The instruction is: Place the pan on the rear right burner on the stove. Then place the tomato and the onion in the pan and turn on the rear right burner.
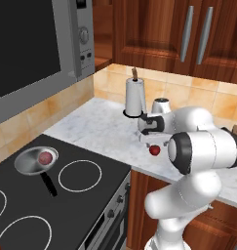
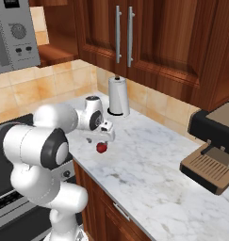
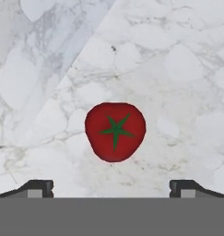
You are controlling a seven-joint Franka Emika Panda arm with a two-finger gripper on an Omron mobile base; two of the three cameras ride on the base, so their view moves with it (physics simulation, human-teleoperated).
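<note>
The small bright red tomato [image 3: 115, 132] sits on the white marble table [image 2: 149, 164], green star-shaped stem end facing up — it is round, with no long axis. The gripper [image 3: 111, 186] hangs directly above it, jaws spread wide, holding and touching nothing.

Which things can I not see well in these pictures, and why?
- Stove: left base view, front and left rings cut by the picture edge.
- Tomato: left base view, whole but small.
- Coffee machine: right base view, cut by the right edge.
</note>
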